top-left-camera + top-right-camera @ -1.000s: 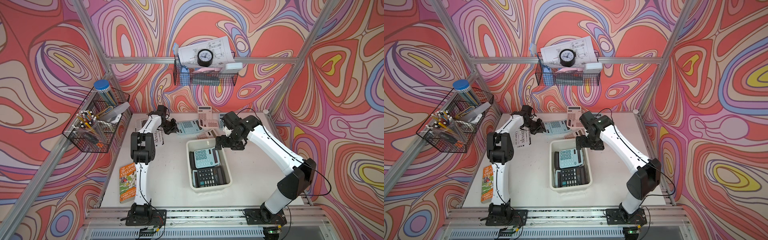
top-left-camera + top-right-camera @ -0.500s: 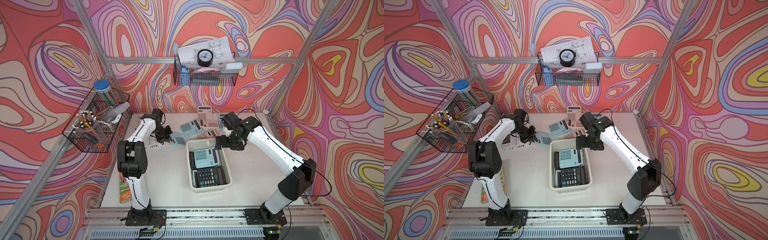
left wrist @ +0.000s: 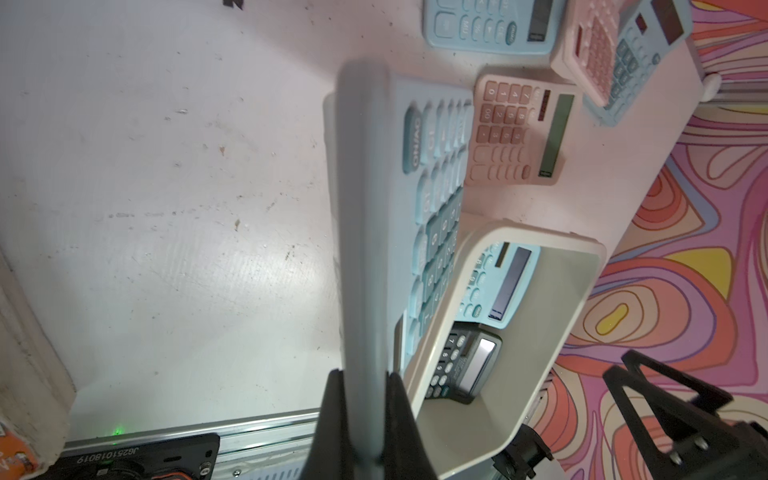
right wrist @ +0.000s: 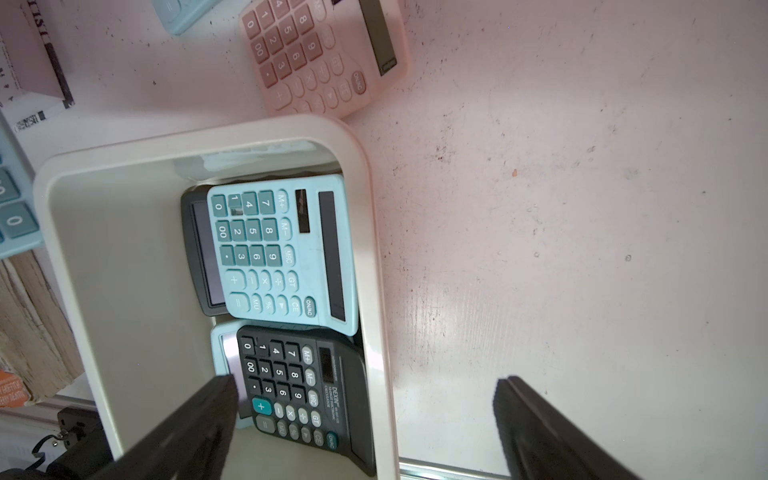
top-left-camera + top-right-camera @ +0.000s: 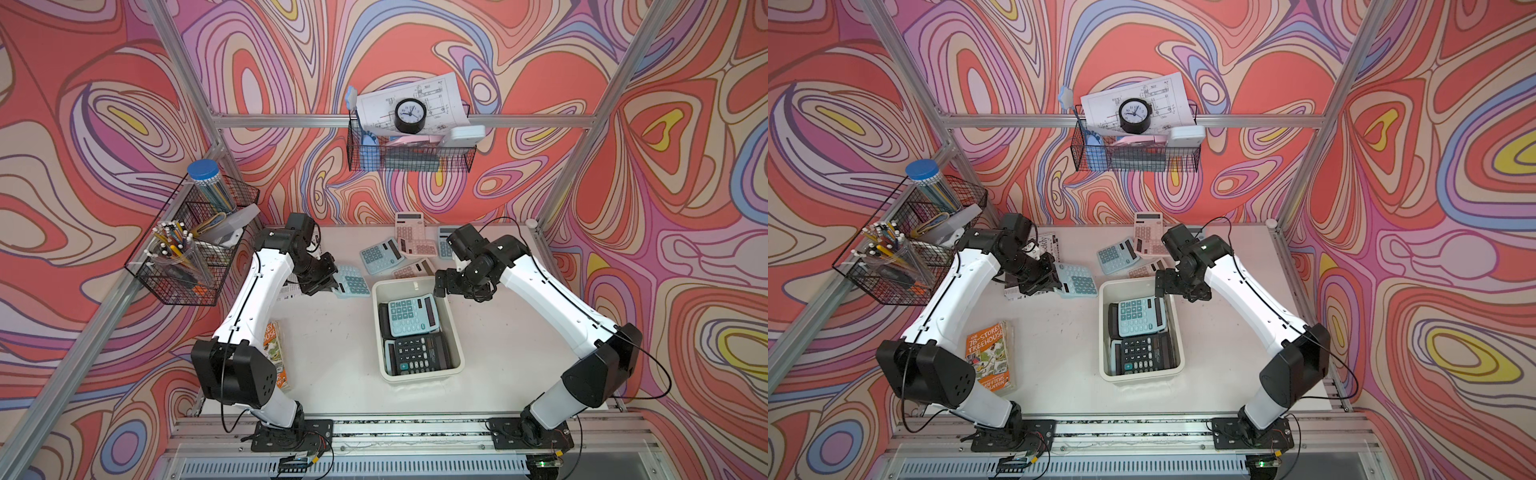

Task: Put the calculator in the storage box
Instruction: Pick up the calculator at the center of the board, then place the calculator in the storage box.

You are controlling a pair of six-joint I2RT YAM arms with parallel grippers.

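The left end effector (image 5: 330,286) grips a pale-blue calculator (image 5: 354,285) just beside the storage box (image 5: 415,376). The right end effector (image 5: 441,285), wide and empty, straddles its rim.

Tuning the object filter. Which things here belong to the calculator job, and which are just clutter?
Job: held blue calculator; left tool, shut on it; storage box; stored blue calculator; stored black calculator; loose calculators behind the box; right tool, open.
Clutter: book; printed paper; back wire basket; side wire basket; clock.
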